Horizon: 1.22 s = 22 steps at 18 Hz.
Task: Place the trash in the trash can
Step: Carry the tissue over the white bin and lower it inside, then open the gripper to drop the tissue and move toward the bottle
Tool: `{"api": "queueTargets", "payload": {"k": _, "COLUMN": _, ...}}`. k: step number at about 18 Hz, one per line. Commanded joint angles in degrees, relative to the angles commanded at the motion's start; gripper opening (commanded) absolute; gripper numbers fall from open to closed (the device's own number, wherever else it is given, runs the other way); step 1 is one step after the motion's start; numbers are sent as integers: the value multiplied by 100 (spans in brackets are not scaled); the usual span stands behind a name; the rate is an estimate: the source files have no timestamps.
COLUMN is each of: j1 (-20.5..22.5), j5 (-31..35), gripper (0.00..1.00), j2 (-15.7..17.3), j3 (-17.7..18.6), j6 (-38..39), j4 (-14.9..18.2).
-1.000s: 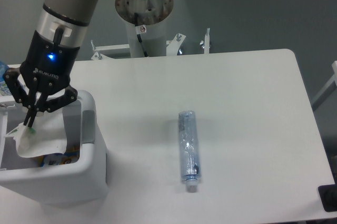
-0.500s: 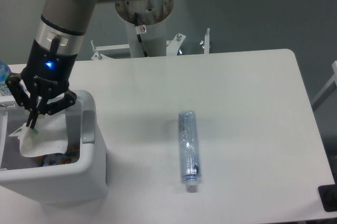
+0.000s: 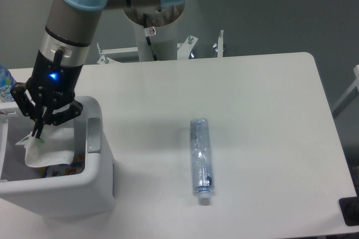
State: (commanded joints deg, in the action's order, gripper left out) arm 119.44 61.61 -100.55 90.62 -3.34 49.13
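The white trash can (image 3: 95, 191) stands at the table's front left corner. My gripper (image 3: 37, 133) hangs over its opening, shut on a crumpled white wrapper (image 3: 49, 150) whose lower part dips inside the bin. A long clear flattened plastic bottle (image 3: 201, 157) with a pale cap lies on the table to the right, well apart from the bin and the gripper. Some coloured material shows at the bottom of the bin, partly hidden by the wrapper.
A blue-labelled bottle (image 3: 4, 82) peeks in at the left edge behind the bin. The robot's base column (image 3: 154, 20) stands behind the table's far edge. A dark object (image 3: 350, 211) sits at the front right corner.
The gripper has shifted slightly with the wrapper, and the wrapper now hangs lower inside the trash can.
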Motion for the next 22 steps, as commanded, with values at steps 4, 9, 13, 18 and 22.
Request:
{"api": "queueTargets", "payload": {"k": 4, "j1": 9, "j5": 0, "gripper": 73, "j2": 35, "j3": -26, "j6": -272, "j4": -26}}
{"api": "queueTargets", "payload": {"k": 9, "j1": 35, "j5": 149, "gripper": 100, "j2": 35, "j3": -219, "j6": -316, "j4": -18}}
{"api": "queueTargets", "payload": {"k": 13, "j1": 298, "j5": 308, "gripper": 100, "j2": 35, "j3": -334, "j6": -290, "j4": -18}}
{"api": "queueTargets", "payload": {"k": 18, "j1": 1089, "j5": 378, "gripper": 100, "j2": 421, "j3": -202, "j6": -220, "j4": -9}}
{"api": "queueTargets", "payload": {"k": 22, "j1": 1826, "j5": 431, "gripper": 100, "j2": 466, "j3": -220, "j6": -299, "j4": -18}}
